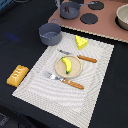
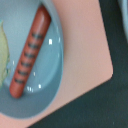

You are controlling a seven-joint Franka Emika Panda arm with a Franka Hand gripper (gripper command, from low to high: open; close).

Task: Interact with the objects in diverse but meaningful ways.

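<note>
No gripper shows in either view. In the wrist view a brown sausage (image 2: 31, 52) with dark grill marks lies in a pale blue-grey dish (image 2: 52, 75) on a pink board (image 2: 85, 45). In the exterior view a yellow holed cheese wedge (image 1: 80, 41) sits on the striped placemat (image 1: 45, 92). A yellow banana (image 1: 67, 64) lies on the round tan plate (image 1: 76, 71). An orange ridged bread slab (image 1: 17, 75) lies off the mat on the exterior view's left. A grey pot (image 1: 50, 34) stands at the mat's far corner. The sausage shows small in the exterior view.
A fork (image 1: 65, 80) and a knife (image 1: 77, 56) with orange handles flank the plate. The pink board (image 1: 107, 27) at the back carries black discs (image 1: 89, 19), a second grey pot (image 1: 70, 9) and a pale bowl (image 1: 122, 16). A pale yellow-green thing (image 2: 3, 55) lies beside the sausage.
</note>
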